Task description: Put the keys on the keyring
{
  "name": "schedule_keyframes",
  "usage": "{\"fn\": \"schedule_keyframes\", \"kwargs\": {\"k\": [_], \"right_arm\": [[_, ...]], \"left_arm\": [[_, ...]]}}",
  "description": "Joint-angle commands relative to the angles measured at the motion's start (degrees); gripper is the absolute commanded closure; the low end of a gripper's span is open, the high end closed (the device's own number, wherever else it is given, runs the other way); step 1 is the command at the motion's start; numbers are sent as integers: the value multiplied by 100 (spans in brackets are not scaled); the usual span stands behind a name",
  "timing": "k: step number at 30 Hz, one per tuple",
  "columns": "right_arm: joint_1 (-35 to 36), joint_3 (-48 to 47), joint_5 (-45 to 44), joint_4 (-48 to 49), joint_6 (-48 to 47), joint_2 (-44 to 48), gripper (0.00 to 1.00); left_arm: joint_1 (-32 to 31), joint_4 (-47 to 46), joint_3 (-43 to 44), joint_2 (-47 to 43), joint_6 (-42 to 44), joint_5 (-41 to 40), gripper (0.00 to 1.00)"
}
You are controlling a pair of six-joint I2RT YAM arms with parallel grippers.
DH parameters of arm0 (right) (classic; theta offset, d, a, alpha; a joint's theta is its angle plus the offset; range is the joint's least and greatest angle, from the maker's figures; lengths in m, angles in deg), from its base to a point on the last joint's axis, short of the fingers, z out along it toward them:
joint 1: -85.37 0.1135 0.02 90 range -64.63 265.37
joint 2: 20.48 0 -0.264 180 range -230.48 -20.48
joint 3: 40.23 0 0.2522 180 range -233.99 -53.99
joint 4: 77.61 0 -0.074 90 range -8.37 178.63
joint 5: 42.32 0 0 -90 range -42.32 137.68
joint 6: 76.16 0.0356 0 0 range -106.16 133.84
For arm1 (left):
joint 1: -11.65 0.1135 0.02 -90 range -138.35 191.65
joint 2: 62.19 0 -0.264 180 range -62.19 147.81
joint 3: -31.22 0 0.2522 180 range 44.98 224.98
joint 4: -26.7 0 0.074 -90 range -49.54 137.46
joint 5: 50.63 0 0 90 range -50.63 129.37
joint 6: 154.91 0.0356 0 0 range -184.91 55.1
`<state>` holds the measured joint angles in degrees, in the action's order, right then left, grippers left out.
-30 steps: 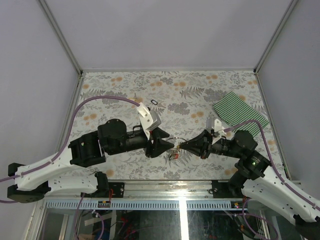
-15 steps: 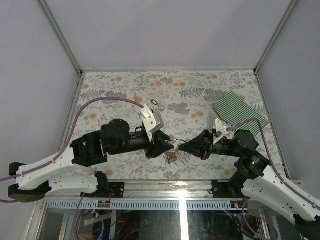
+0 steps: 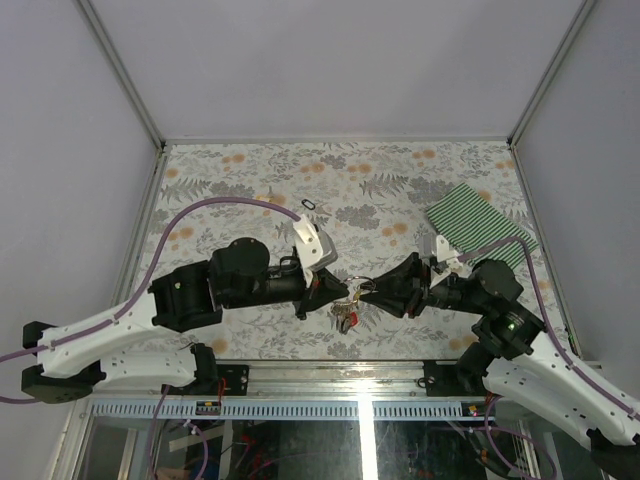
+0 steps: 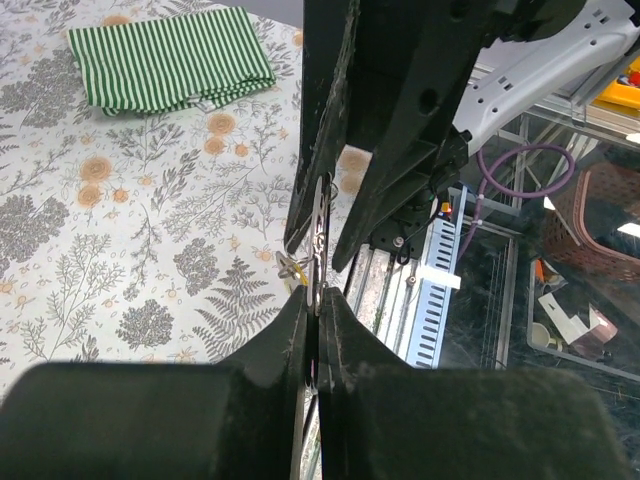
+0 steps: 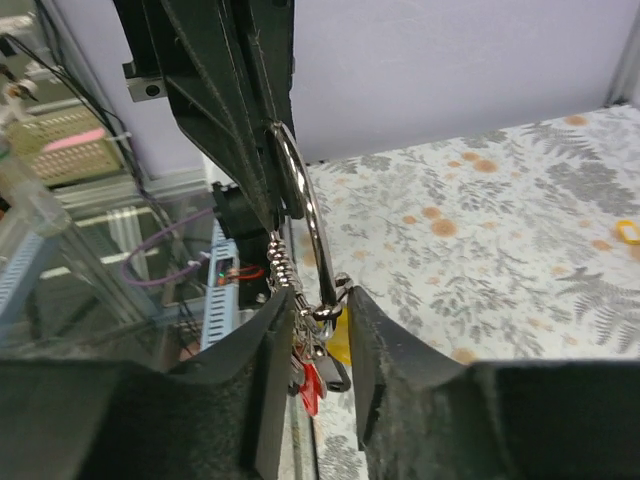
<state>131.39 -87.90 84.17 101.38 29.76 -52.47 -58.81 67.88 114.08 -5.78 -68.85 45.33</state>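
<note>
Seen from above, the keyring (image 3: 356,283) is almost lost between two black tips near the 6 o'clock edge of the table (image 3: 400,180). The keys (image 3: 345,318) hang bunched at the ring's 6 o'clock, and their number is unclear. The left gripper (image 4: 317,300) pinches the ring tight. The right gripper (image 5: 320,300) is narrowly parted around the ring's lower end; whether it touches is unclear.

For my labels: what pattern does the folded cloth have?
Green and white stripes on the cloth; clearest in the left wrist view.

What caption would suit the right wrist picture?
Left pincer clamps the silver keyring while the right pincer stands open around it, keys dangling below.
</note>
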Motion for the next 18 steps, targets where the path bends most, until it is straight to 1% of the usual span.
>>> {"fn": "schedule_keyframes", "kwargs": {"k": [1, 5, 10, 14, 18], "right_arm": [[21, -597, -340, -864, -868, 164, 63], [21, -896, -651, -1975, -1405, 319, 55], [21, -1184, -1083, -2793, -1773, 568, 51], [21, -1329, -1318, -2876, -1875, 632, 49], [21, -1346, -1200, -2680, -1842, 513, 46]], "left_arm": [[-3, -64, 200, -8, -24, -201, 100], [3, 83, 250, -15, 6, -349, 100], [3, 248, 335, 8, 47, -454, 100], [4, 345, 377, 65, 68, -424, 100], [2, 386, 424, 144, 94, -320, 100]]}}
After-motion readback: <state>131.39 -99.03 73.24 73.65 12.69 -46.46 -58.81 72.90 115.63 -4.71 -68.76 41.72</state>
